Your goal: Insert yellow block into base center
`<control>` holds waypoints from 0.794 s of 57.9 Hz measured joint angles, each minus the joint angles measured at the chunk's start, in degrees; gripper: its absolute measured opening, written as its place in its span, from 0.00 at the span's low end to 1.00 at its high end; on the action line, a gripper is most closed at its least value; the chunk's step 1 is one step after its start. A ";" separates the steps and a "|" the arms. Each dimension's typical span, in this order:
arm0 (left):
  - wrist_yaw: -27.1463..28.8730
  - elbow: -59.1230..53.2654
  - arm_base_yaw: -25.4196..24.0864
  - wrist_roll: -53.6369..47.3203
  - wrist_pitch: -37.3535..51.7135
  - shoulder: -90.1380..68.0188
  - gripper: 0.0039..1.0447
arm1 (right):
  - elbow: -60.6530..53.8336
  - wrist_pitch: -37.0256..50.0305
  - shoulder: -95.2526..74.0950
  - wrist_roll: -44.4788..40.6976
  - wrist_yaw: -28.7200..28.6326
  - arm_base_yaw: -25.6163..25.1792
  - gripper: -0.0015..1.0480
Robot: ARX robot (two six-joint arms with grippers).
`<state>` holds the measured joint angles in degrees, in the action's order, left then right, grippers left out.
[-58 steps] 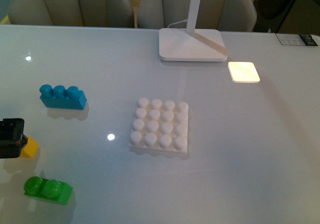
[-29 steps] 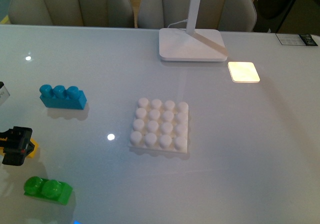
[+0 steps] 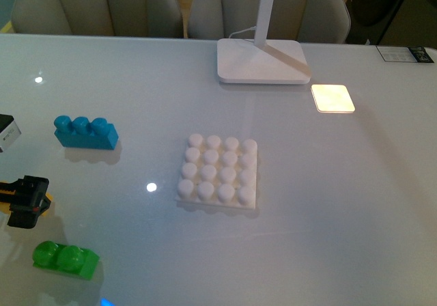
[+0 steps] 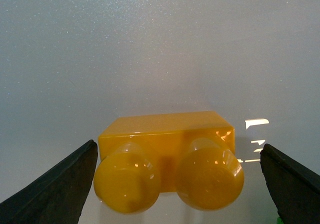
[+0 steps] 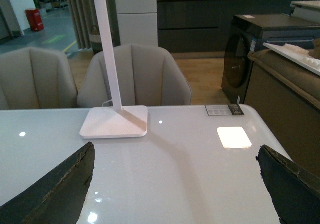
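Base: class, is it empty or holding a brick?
Empty: the base shows every stud bare; the yellow block sits on the table between the fingers of the left end effector.

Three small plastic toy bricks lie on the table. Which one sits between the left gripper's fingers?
The yellow plastic two-stud brick: the left gripper straddles it; the green two-stud brick and blue three-stud brick lie apart.

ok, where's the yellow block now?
Yellow block: front view's far left, between blue brick and green brick, flanked by the open left gripper.
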<state>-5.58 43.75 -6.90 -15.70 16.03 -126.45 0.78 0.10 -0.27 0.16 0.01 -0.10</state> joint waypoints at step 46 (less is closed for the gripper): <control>1.79 1.18 0.33 -0.57 -1.05 -1.55 0.93 | 0.00 0.00 0.00 0.00 0.00 0.00 0.92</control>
<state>-3.79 44.93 -6.57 -16.27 14.98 -128.01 0.78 0.10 -0.27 0.16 0.01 -0.10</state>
